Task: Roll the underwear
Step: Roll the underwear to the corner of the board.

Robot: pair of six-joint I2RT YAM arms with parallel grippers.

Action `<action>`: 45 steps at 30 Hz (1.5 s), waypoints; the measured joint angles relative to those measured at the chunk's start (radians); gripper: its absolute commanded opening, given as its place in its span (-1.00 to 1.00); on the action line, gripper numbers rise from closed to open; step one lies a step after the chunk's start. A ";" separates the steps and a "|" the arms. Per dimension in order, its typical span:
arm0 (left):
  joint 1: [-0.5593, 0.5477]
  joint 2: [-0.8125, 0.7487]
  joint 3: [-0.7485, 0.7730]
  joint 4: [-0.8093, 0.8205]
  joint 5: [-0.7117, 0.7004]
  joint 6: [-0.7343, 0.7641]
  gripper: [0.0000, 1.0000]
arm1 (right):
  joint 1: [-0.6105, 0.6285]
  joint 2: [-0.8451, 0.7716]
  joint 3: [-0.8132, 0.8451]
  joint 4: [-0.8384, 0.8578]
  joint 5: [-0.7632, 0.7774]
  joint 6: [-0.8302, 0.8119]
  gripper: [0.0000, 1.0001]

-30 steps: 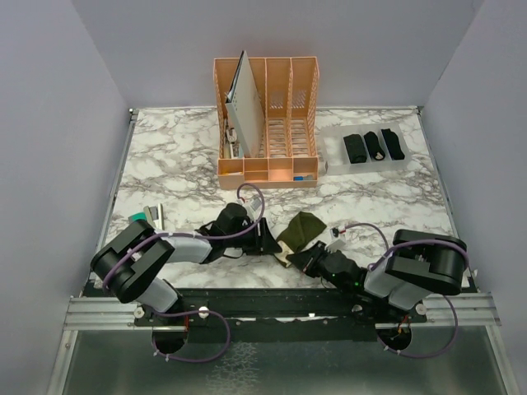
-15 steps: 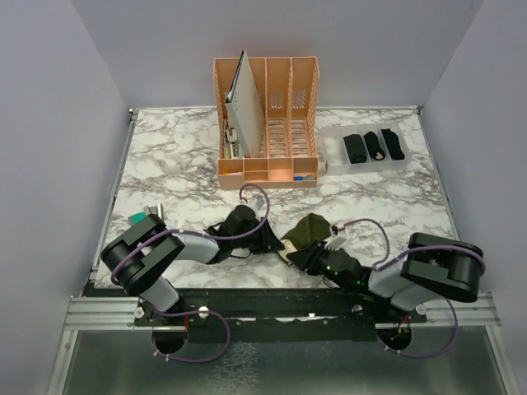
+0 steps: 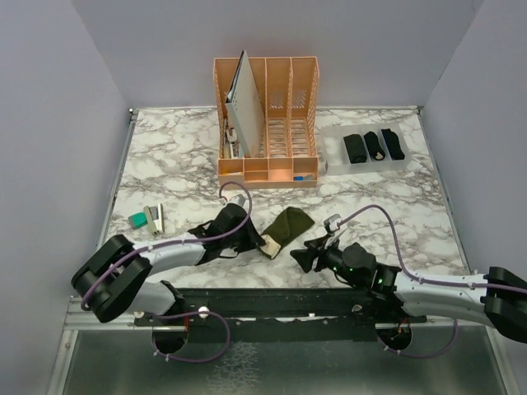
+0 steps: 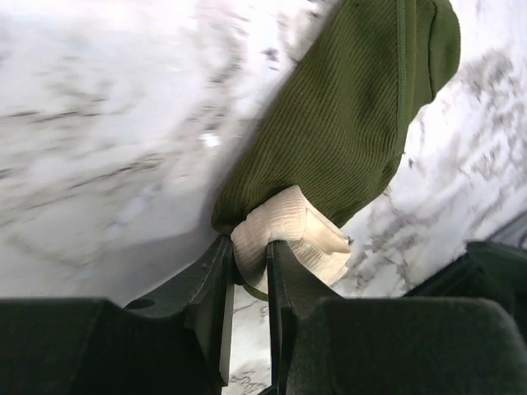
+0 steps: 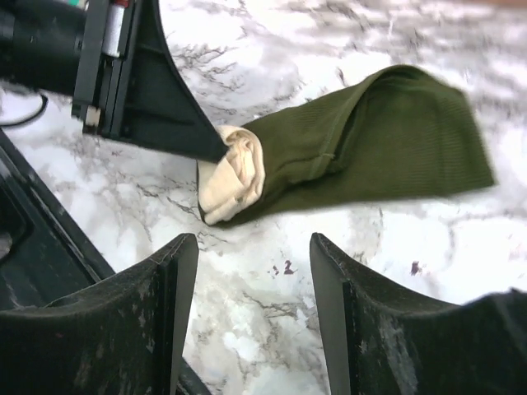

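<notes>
Left gripper (image 3: 257,239), top view: narrow, pinching the near end of the olive-green briefs (image 3: 290,225), which lie flat in front of the peach desk organizer (image 3: 268,123).
Right gripper (image 3: 306,256), top view: jaws apart and empty, just beside the briefs, on the side away from the organizer.
Black rolls (image 3: 375,146), top view: three finished, in a clear tray (image 3: 333,140) to the right of the organizer.
Left wrist view: both fingers clamp the bunched cream waistband (image 4: 288,237); the green cloth stretches away, folded into a strip.
Right wrist view: wide jaws frame the waistband end and touch nothing.
Step in hand: likely starting the last roll from the waistband.
Next move: probably the left gripper drawing the briefs to the left while the right gripper comes in to grip the waistband end.
</notes>
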 measured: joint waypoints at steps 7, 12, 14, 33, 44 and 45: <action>0.021 -0.210 -0.056 -0.245 -0.168 -0.100 -1.00 | -0.002 0.064 0.060 0.028 -0.214 -0.500 0.04; 0.021 -0.403 -0.137 -0.380 -0.239 -0.222 -1.00 | 0.042 0.294 0.213 0.034 -0.344 -0.850 0.05; 0.021 -0.444 -0.150 -0.420 -0.246 -0.250 -1.00 | 0.092 0.364 0.246 0.068 -0.355 -0.984 0.06; 0.019 -0.377 -0.063 -0.535 -0.193 -0.264 -1.00 | 0.281 0.819 0.289 0.428 -0.299 -1.572 0.09; 0.019 -0.384 -0.076 -0.530 -0.123 -0.274 -1.00 | 0.284 0.906 0.298 0.557 -0.267 -1.642 -0.13; 0.019 -0.388 -0.080 -0.527 -0.116 -0.276 -1.00 | 0.284 0.908 0.299 0.556 -0.266 -1.644 -0.15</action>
